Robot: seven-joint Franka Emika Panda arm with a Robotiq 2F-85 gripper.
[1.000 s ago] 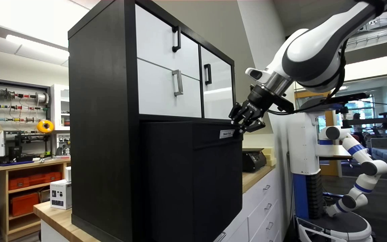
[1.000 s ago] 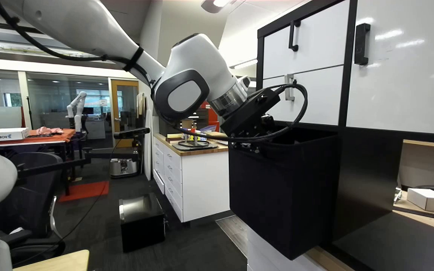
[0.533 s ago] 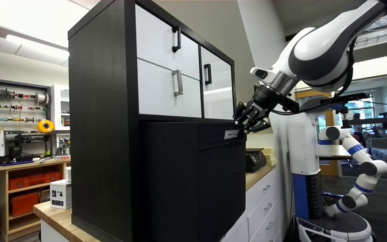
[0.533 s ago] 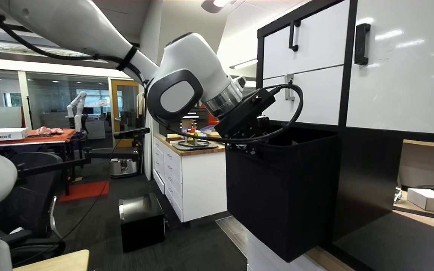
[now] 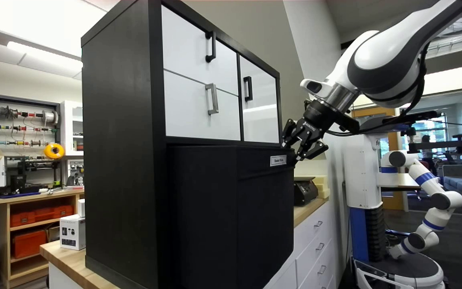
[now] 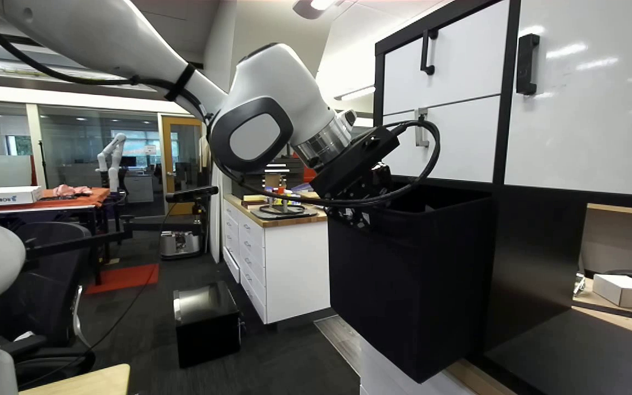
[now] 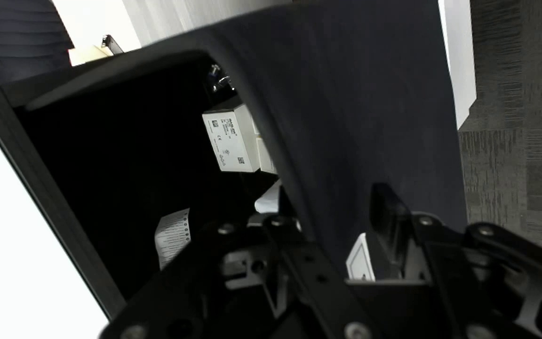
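wood-topped bench (image 5: 74,263) supports a tall black cabinet (image 5: 118,140); a small white box (image 5: 72,232) stands on the bench beside it. the cabinet front carries an upper white panel (image 5: 185,44) with a black handle (image 5: 211,46), a lower white panel (image 5: 185,112) with a silver handle (image 5: 213,99), and a white door (image 5: 259,116) alongside.

item nearest the jaws: black fabric bin (image 5: 265,216). position: below the two panels, projecting forward beyond the cabinet front in both exterior views. a white label (image 5: 278,160) sits near the upper edge of its front face.

arm (image 6: 264,109): angled down toward the front rim (image 7: 278,146) of the bin. jaws: released and spread apart. in the wrist view, one jaw lies on the inner side of the rim, the other in front of the outer face, with the fabric wall visible in the gap. contact between jaws and fabric cannot be determined.

bin contents, wrist view: a printed box (image 7: 231,139) lies near the rim; a printed paper strip (image 7: 173,235) lies closer to the cabinet.

surroundings, exterior view: a black case (image 6: 209,323) and a red mat (image 6: 129,277) are on the dark floor (image 6: 283,356); a white drawer unit (image 6: 297,269) stands beyond the bin.
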